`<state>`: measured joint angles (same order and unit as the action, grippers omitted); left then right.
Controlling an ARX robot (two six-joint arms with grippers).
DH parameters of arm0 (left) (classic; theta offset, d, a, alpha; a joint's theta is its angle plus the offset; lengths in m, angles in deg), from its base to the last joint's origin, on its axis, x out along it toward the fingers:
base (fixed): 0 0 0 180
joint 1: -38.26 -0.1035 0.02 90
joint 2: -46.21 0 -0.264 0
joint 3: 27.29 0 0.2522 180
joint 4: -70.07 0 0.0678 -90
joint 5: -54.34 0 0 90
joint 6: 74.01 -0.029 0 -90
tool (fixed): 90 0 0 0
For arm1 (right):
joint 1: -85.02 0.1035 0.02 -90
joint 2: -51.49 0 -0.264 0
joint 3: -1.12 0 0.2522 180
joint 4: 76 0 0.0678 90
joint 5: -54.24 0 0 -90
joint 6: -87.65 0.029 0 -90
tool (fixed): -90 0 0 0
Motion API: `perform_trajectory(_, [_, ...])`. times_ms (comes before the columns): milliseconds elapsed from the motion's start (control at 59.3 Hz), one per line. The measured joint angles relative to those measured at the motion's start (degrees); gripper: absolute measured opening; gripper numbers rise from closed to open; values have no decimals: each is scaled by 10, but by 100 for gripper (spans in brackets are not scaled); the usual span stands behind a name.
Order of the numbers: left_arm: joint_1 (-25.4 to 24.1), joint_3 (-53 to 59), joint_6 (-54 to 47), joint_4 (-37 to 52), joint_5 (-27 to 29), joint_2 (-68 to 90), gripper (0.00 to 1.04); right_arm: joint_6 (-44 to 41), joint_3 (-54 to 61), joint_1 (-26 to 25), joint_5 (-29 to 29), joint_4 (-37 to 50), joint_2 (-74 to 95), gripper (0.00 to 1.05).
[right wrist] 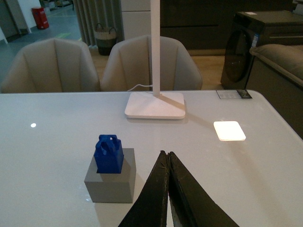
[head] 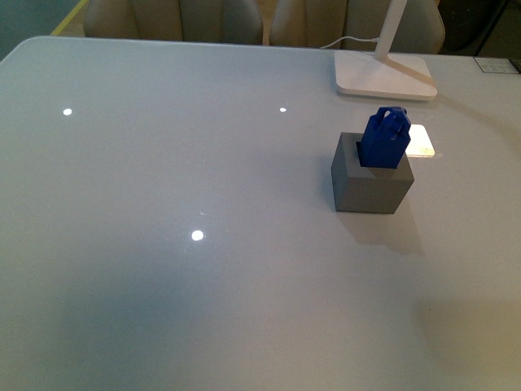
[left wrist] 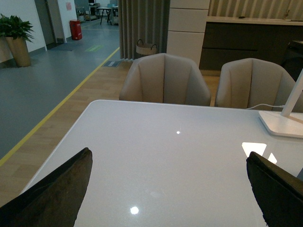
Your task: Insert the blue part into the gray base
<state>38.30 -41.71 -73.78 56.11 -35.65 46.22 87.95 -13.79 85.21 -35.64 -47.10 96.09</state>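
The right end effector (right wrist: 166, 163) is pinched closed on nothing, near the gray base (head: 372, 184); the left end effector (left wrist: 168, 189) gapes empty; the blue part (head: 386, 138) stands in the base's hole on the desk (head: 163, 244), possibly not fully seated; the next move, I judge, is pressing it down or finishing.

Glossy white worktop (head: 163, 309); matt gray cube base (head: 366, 191); smooth deep-blue plastic part (head: 385, 138); smooth white lamp base (head: 383, 77).
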Motion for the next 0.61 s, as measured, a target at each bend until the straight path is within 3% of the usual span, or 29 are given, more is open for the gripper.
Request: perform_trajectory(607, [0,0,0,0,0,0,97,0,1,0,0,-210,-229,2])
